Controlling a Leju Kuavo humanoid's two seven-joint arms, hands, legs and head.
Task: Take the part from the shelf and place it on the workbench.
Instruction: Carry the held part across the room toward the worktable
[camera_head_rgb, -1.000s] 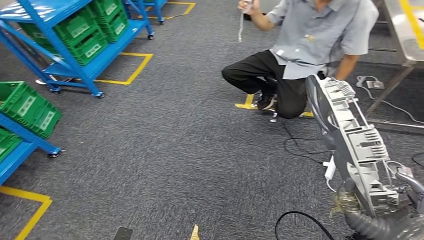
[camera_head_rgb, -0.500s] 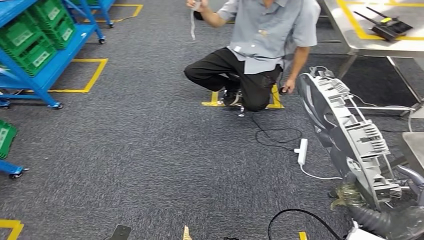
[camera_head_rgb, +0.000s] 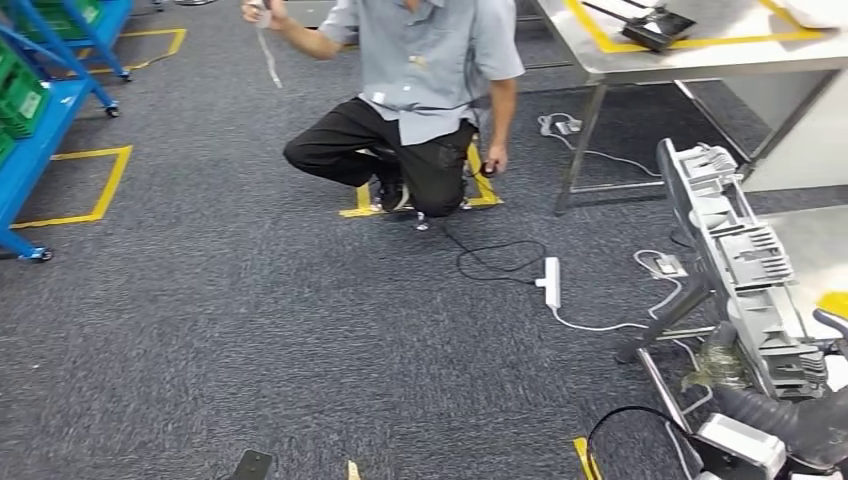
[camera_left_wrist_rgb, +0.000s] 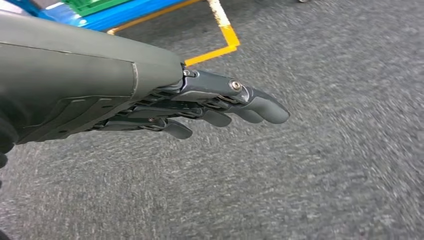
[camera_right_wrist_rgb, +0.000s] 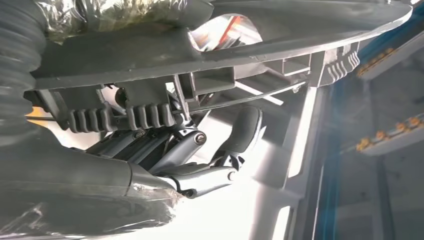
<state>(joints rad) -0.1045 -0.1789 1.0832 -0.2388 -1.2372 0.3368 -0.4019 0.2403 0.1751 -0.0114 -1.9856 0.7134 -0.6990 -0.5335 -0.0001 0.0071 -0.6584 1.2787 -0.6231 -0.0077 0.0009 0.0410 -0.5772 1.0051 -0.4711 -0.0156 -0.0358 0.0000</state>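
The part (camera_head_rgb: 740, 270) is a long grey moulded plastic panel, ribbed and finned on the face turned toward the camera, with thin metal rods running along it. It stands tilted on end at the right of the head view, its lower end held in the right hand (camera_right_wrist_rgb: 200, 160), whose fingers curl round its ribbed underside.

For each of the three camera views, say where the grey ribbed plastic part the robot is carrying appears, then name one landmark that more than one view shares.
Head view: the grey part stands on edge at the right, above the right arm.
Left wrist view: not in it; the left hand hangs empty over carpet.
Right wrist view: the part spans the top, the right hand gripping it.
Shared landmark: the blue shelf, also in the left wrist view.
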